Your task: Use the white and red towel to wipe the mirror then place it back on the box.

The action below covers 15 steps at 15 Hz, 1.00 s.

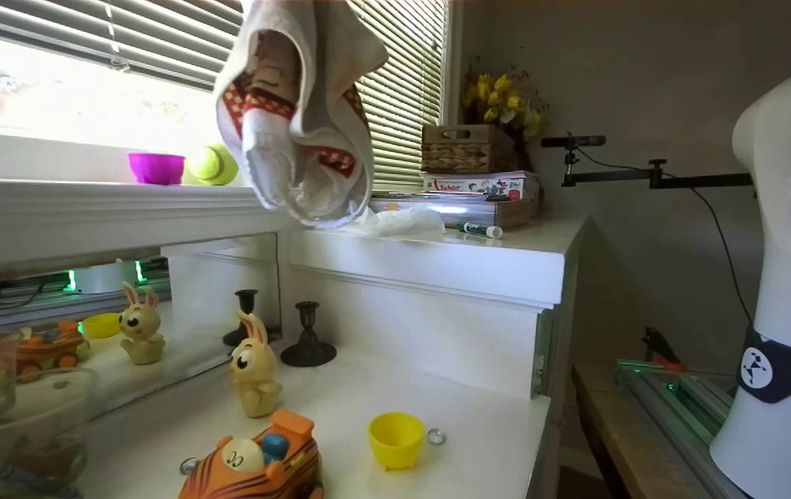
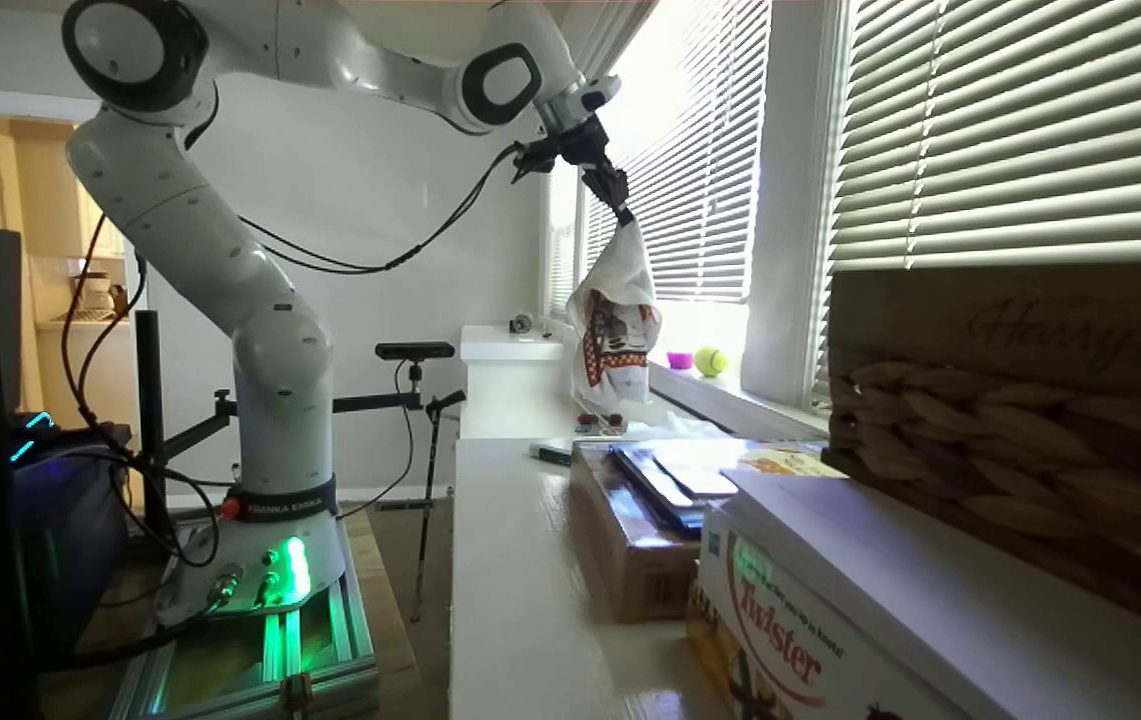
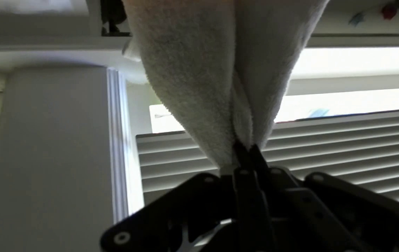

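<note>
I have the tool (image 2: 623, 212) clamped on the white and red towel (image 2: 620, 300), which hangs lengthwise straight below it. The mirror (image 1: 201, 277) sits lower, under the window sill (image 1: 55, 204), long axis horizontal; if wiping is next, I judge the move is downward.

White towel (image 1: 308, 118), partly red-checked

Blown-out window (image 1: 76, 104), dim wall (image 1: 652, 97)
</note>
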Motion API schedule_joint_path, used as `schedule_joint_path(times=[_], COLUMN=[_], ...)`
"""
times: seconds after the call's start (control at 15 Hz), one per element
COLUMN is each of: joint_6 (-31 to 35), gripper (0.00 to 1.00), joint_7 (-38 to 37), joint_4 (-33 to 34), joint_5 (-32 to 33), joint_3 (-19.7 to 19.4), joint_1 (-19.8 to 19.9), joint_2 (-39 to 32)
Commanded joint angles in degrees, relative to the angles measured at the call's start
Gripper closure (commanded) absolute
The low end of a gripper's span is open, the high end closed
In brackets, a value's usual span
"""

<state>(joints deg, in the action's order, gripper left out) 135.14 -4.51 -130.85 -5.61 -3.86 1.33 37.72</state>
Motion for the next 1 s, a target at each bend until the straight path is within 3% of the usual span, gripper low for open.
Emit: schedule_joint_path(times=[0.0, 0.4, 0.93], joint_6=[-2.0, -5.2, -6.2], gripper=[0.99, 0.99, 0.99], joint_7=[-8.2, -19.5, -27.0], joint_4=[-0.9, -2.5, -5.3], joint_5=[4.6, 9.7, 14.5], joint_3=[4.0, 7.2, 4.5], joint_1=[7.9, 18.5, 31.8], joint_2=[5.8, 12.7, 18.0])
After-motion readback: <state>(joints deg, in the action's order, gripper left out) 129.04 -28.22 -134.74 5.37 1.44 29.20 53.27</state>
